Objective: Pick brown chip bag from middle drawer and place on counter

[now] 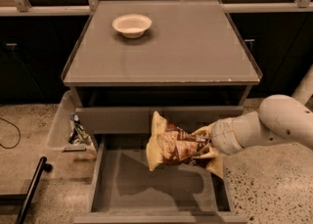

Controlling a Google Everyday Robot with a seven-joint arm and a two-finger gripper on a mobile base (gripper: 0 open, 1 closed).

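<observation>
The brown chip bag [172, 144], dark brown with cream-yellow edges, hangs in the air above the open middle drawer [146, 189], level with the closed drawer front above it. My gripper [204, 145] comes in from the right on a white arm and is shut on the bag's right end. The bag casts a shadow on the drawer's bare grey floor. The counter [195, 47] is the flat grey cabinet top behind and above the bag.
A small white bowl [131, 25] sits on the counter's back left. A clear bin [66, 125] with small items stands on the floor left of the cabinet. A black bar [32, 189] lies at the lower left. Dark cabinets stand behind.
</observation>
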